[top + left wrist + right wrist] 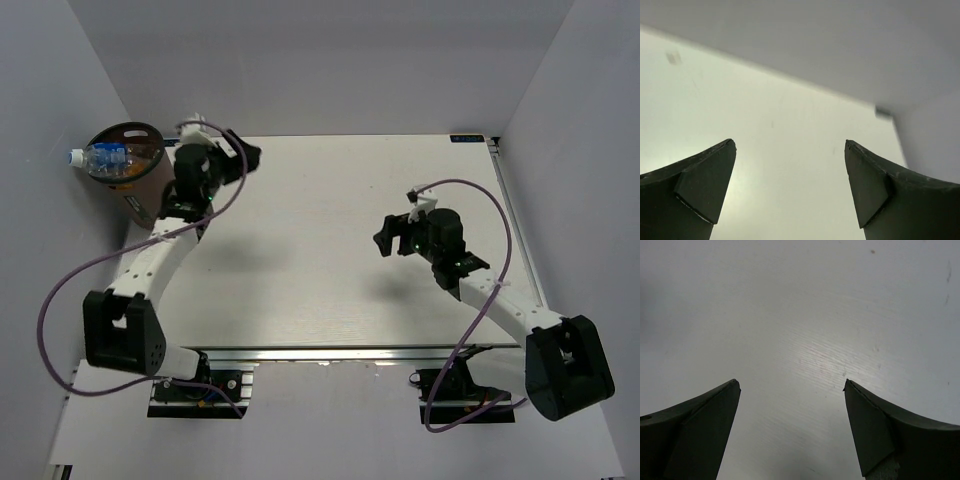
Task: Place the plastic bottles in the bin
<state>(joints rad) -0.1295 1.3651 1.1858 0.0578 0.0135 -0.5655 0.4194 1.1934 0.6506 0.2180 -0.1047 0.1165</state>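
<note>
One plastic bottle (103, 157) lies cap-outward across the mouth of the bin (138, 196) at ten o'clock on the surface (320, 260), long axis nine-to-three, at nine o'clock from the nearer left pincer (245, 148), which gapes empty, as does the right pincer (385, 236).

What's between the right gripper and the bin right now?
From the right gripper, the top view shows bare table, then the left gripper, open, close beside the bin. Nothing else lies on that stretch.
</note>
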